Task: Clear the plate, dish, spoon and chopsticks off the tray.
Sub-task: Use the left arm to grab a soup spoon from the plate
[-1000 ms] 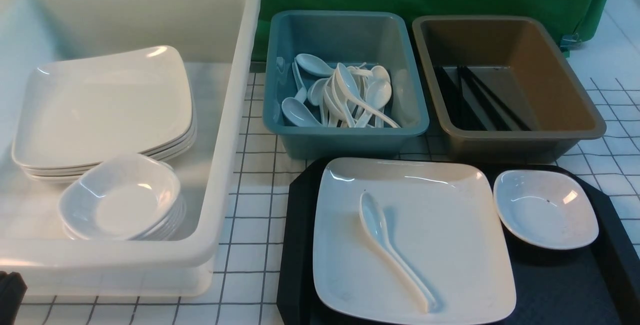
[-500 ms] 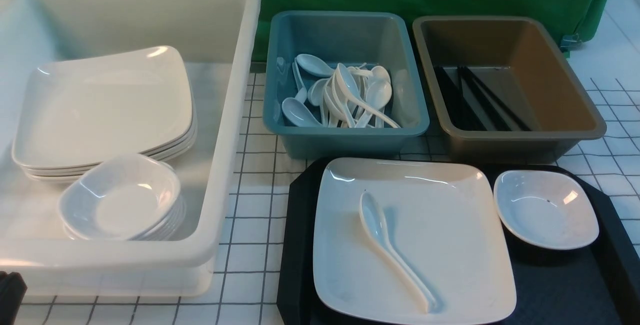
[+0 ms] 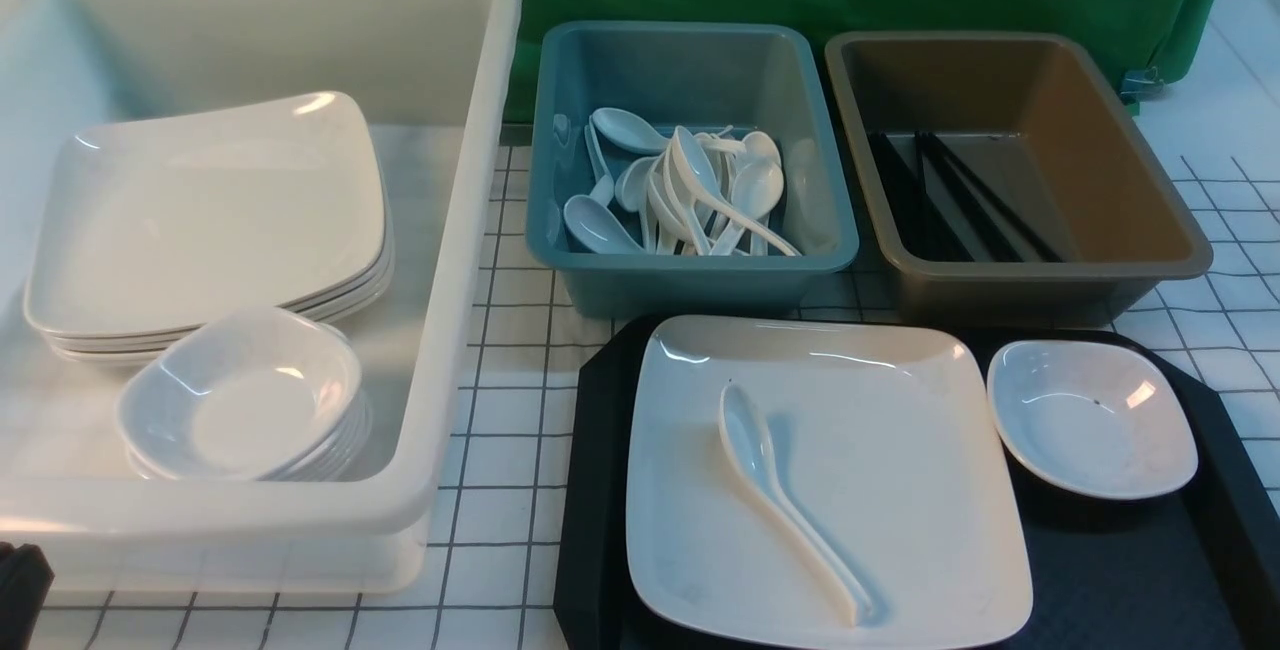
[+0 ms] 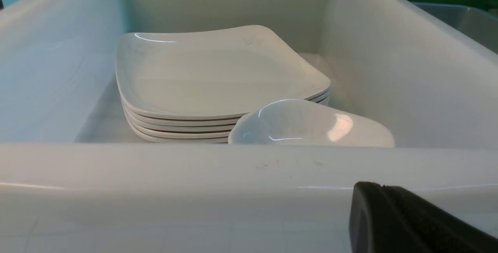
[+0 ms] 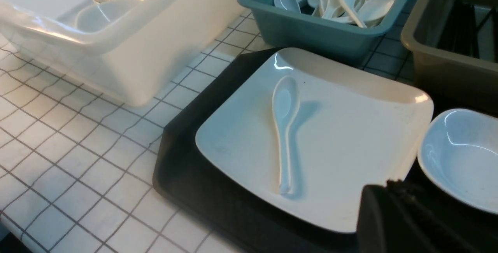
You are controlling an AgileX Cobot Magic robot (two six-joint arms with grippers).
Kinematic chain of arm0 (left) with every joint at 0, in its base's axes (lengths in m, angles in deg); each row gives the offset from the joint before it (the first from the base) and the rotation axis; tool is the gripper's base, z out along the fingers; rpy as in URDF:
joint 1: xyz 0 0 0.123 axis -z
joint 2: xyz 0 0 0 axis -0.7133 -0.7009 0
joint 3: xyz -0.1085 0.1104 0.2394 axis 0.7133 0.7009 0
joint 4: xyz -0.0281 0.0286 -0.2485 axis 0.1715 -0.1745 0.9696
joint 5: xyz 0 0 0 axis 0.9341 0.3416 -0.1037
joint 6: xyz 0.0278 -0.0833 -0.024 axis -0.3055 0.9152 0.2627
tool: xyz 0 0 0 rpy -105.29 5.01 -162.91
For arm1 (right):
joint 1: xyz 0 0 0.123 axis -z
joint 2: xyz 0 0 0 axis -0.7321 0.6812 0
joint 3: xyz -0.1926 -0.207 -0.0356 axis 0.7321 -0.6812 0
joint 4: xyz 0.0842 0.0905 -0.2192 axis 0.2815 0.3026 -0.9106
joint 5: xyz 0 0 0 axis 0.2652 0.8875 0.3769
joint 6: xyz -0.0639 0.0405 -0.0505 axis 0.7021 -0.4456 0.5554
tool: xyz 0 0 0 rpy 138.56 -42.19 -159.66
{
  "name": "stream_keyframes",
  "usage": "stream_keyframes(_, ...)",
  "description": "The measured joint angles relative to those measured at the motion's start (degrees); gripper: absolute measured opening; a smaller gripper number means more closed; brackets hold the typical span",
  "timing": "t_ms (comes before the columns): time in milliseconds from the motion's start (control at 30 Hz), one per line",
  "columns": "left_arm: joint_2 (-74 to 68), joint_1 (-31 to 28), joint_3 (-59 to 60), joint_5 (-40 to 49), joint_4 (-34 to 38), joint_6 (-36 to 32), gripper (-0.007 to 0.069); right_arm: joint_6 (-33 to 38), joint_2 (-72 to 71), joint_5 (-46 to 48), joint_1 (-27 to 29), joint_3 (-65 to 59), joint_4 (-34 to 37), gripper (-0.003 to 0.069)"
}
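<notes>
so I'm eyeing the spoon (image 3: 795, 515) next, seems the sensible first pick since it sits on top of the plate (image 3: 900, 490), left of the plate's middle. its bowl end points away from me toward the blue bin (image 3: 700, 282) and the handle runs back toward my side, slanting off to the right, so I'd judge my right fingers (image 5: 393, 187) want to close across that handle, not along it

right arm looks like the nearer one. those fingers are shut with nothing in them, low in the right wrist view and apart from the spoon. my left fingers (image 4: 379, 190) are shut and empty too, over by the near wall of the white tub (image 3: 450, 330), so that arm is out of the way imo

surface is glossy and pale with a shallow raised rim, so the spoon might skate if I nudge it sideways. plenty of bare plate on both sides of the handle for fingertips tho. the dish (image 3: 1090, 420) is just beside the plate's right edge on the black tray (image 3: 1130, 570), I'd keep my wrist off it. chopsticks for this job I can't make out on the tray, only dark sticks (image 3: 975, 195) in the brown bin (image 3: 1040, 270)
</notes>
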Motion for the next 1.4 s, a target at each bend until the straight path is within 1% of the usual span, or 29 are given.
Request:
stream_keyframes(300,0.0,0.0,0.0,0.0,0.0,0.0,0.0020,0.0,0.0,0.0,0.0,0.0,0.0,0.0071)
stream_keyframes(333,0.0,0.0,0.0,-0.1,1.3,0.8,0.0020,0.0,0.0,0.0,0.0,0.0,-0.1,0.0075)
stream_keyframes(400,0.0,0.0,0.0,-0.8,7.0,4.6,0.0020,-0.1,0.0,0.0,0.0,0.0,-0.1,0.0078)
stream_keyframes(433,0.0,0.0,0.0,-1.0,7.9,5.2,0.0020,-0.1,0.0,0.0,0.0,0.0,-0.1,0.0078)
stream_keyframes(467,0.0,0.0,0.0,-2.2,16.5,9.5,0.0020,-0.1,0.0,0.0,0.0,0.0,-0.1,0.0080)
stream_keyframes(567,0.0,0.0,0.0,-4.5,32.1,17.5,0.0020,-0.1,0.0,-0.2,0.0,0.0,-0.1,0.0084)
stream_keyframes(633,0.0,0.0,0.0,-5.4,37.2,19.4,0.0020,-0.1,0.0,-0.3,0.0,0.0,-0.1,0.0087)
stream_keyframes(667,0.0,0.0,0.0,-5.7,38.6,19.9,0.0020,-0.1,0.0,-0.4,0.0,0.0,-0.1,0.0088)
stream_keyframes(900,0.0,0.0,0.0,-6.0,42.5,21.0,0.0020,-0.1,0.0,-0.4,0.0,0.0,-0.1,0.0106)
stream_keyframes(1033,0.0,0.0,0.0,-5.4,43.3,21.0,0.0020,-0.1,0.0,-0.4,0.0,0.0,-0.1,0.0116)
stream_keyframes(1200,0.1,0.0,-5.6,-0.4,43.2,20.7,0.0020,-0.1,0.6,-0.4,0.0,0.0,-0.1,0.0123)
stream_keyframes(1300,-1.7,0.0,-14.1,6.5,40.9,19.8,0.0021,-0.1,2.9,-0.5,0.0,0.0,-0.1,0.0125)
stream_keyframes(1400,-7.5,0.0,-24.3,19.7,36.2,19.4,0.0021,-0.1,5.5,-0.6,0.0,0.0,-0.1,0.0125)
